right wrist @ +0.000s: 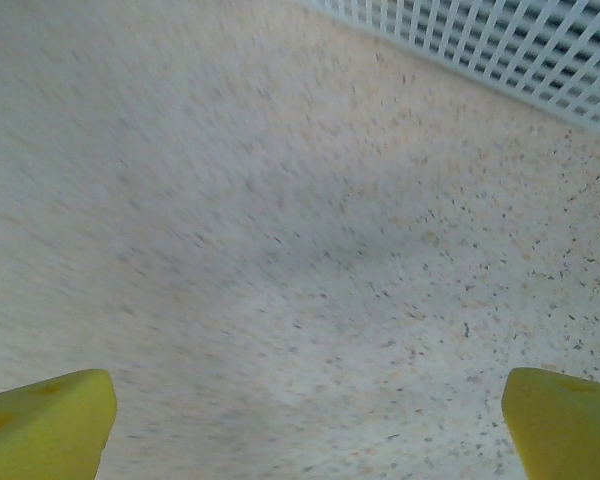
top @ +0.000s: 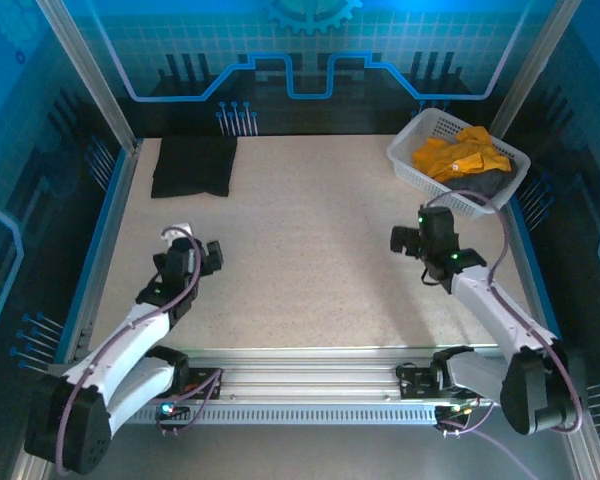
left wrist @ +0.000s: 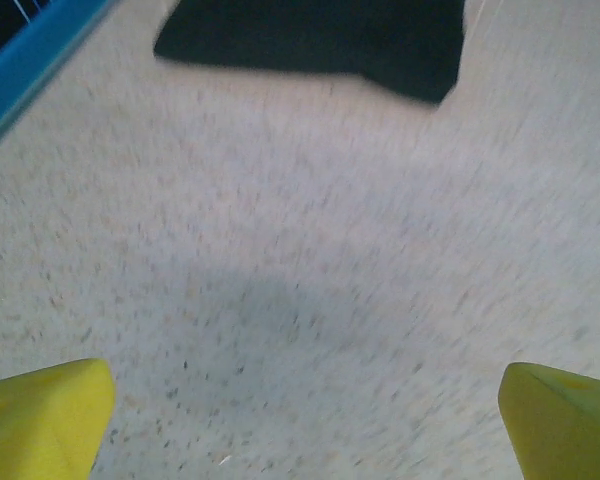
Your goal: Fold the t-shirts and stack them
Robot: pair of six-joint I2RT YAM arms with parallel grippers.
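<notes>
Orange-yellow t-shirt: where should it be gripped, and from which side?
Probably pinch a raised fold of the orange-yellow t-shirt from above: it lies crumpled atop the dark grey t-shirt inside the white lattice basket, whose walls block sideways approaches.

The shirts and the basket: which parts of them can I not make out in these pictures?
- Dark grey shirt, top view: mostly buried under the orange-yellow shirt inside the basket; its shape is unclear.
- Black shirt, left wrist view: cut off by the top edge and blurred; its folds cannot be counted.
- Basket, right wrist view: the top edge cuts its lattice wall; the contents are hidden.
</notes>
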